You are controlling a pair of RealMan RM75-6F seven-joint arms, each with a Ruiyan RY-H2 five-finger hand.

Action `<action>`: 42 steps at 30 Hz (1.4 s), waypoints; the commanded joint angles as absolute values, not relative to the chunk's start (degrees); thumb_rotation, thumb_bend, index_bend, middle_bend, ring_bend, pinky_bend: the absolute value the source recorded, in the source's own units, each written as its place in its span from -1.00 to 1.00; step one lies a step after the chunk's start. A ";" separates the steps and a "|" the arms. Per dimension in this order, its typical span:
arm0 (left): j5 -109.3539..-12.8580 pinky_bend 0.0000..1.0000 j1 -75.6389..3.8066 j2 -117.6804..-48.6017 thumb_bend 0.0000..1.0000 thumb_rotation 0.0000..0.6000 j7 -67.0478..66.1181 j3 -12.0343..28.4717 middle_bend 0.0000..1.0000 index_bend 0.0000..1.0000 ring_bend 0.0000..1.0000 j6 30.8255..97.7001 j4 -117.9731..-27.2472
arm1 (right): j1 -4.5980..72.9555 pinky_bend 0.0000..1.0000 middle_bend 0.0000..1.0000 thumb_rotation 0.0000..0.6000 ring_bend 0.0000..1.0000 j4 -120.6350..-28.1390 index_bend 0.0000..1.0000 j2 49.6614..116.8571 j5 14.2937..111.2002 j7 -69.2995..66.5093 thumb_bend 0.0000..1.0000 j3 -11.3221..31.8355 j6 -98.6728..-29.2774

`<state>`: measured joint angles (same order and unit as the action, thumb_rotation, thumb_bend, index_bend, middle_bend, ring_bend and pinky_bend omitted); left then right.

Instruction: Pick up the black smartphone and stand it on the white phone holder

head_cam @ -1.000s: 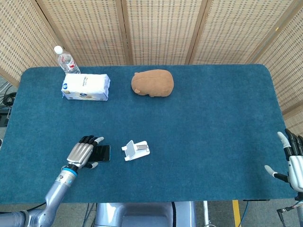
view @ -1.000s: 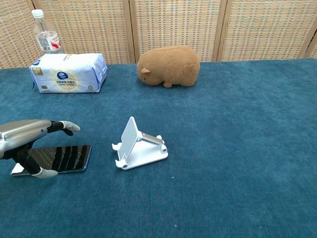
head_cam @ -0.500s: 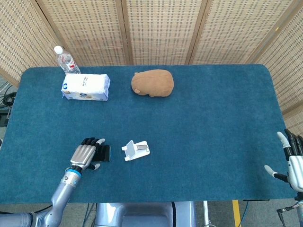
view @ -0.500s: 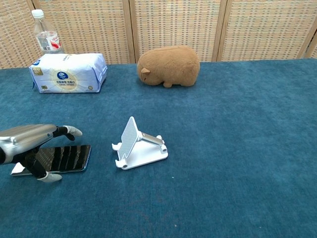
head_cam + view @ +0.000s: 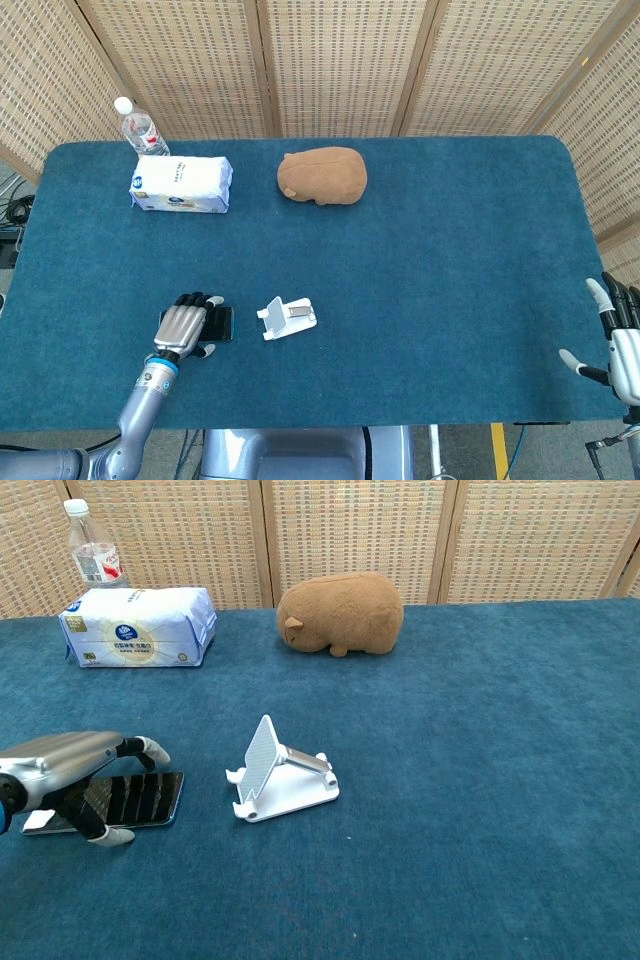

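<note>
The black smartphone (image 5: 224, 323) (image 5: 140, 795) lies flat on the blue table (image 5: 450, 250), near its front left. My left hand (image 5: 183, 325) (image 5: 70, 760) arches over the phone's left part. Its fingertips (image 5: 152, 749) reach past the phone's far edge and the thumb (image 5: 108, 835) sits at the near edge. Only the phone's right end shows in the head view. The white phone holder (image 5: 288, 317) (image 5: 280, 775) stands just right of the phone with nothing on it. Far off at the front right edge, my right hand (image 5: 615, 340) hovers with its fingers spread and holds nothing.
A white and blue tissue pack (image 5: 181, 184) (image 5: 138, 627) lies at the back left with a water bottle (image 5: 138, 128) (image 5: 92, 552) behind it. A brown plush animal (image 5: 322, 176) (image 5: 340, 600) sits at the back centre. Wicker screens stand behind the table.
My left hand has slid slightly toward the front edge and rightward and lowered over the phone, its fingers curling more around it. Phone, holder and right hand have not moved.
</note>
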<state>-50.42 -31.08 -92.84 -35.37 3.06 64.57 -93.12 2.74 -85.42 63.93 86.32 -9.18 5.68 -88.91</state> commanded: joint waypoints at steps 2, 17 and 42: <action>-49.79 -0.59 -31.39 -93.55 -0.50 1.00 -36.21 3.16 -0.37 -0.48 -0.57 64.56 -92.51 | 2.73 -1.00 -1.00 1.00 -1.00 -85.39 -1.00 63.91 86.28 -9.29 -0.79 5.67 -88.88; -52.60 -0.40 -29.42 -96.29 -0.50 1.00 -35.68 2.69 -0.16 -0.31 -0.36 68.67 -90.20 | 2.73 -1.00 -1.00 1.00 -1.00 -85.36 -1.00 63.81 86.27 -9.75 -0.79 5.67 -88.81; -68.38 -0.38 -25.23 -92.52 -0.48 1.00 -12.18 6.60 -0.13 -0.30 -0.34 73.61 -94.57 | 2.87 -1.00 -1.00 1.00 -1.00 -85.49 -1.00 63.85 86.33 -9.45 -0.79 5.53 -88.51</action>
<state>-64.79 -26.27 -91.54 -17.65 5.54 71.65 -95.36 2.87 -85.49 63.85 86.33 -9.45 5.54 -88.51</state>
